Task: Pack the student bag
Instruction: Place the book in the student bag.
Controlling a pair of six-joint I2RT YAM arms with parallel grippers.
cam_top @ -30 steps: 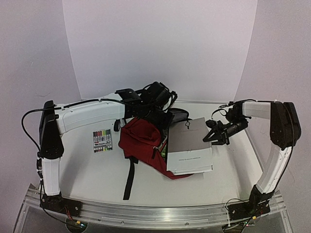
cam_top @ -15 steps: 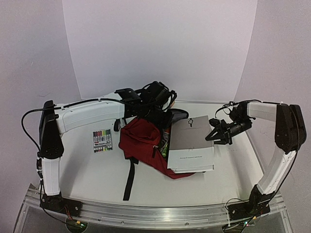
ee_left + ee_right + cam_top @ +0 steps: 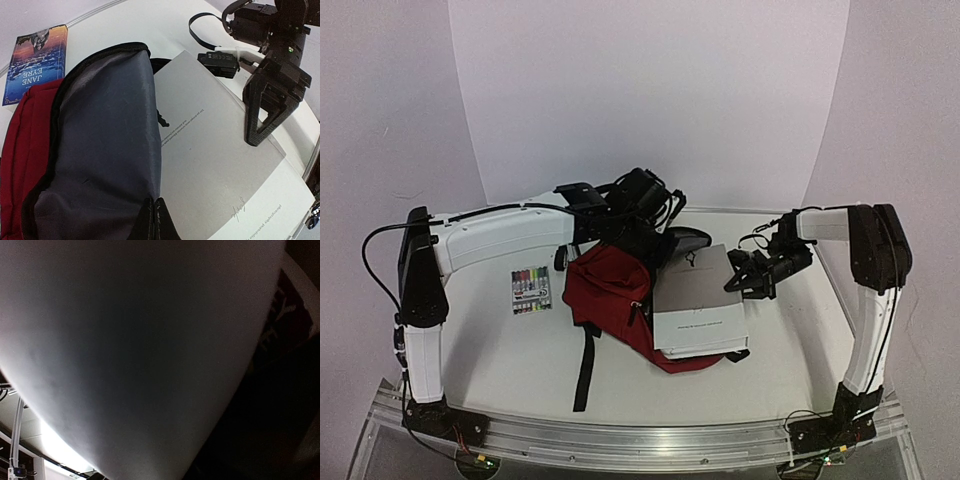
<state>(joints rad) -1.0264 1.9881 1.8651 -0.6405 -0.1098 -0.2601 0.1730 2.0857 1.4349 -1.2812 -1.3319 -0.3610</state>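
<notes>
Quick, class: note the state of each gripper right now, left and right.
Left gripper: shut, pinching the rim of the student bag.
Right gripper: shut on the edge of the grey book.

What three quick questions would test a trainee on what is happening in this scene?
1. True or false: the left gripper is pinching the open rim of the student bag.
2. The right gripper holds: A a strap, B the grey book, C a pen.
3. Fill in: the marker pack lies on the ___, outside the bag.
Key: 1 true; 2 B; 3 table.
</notes>
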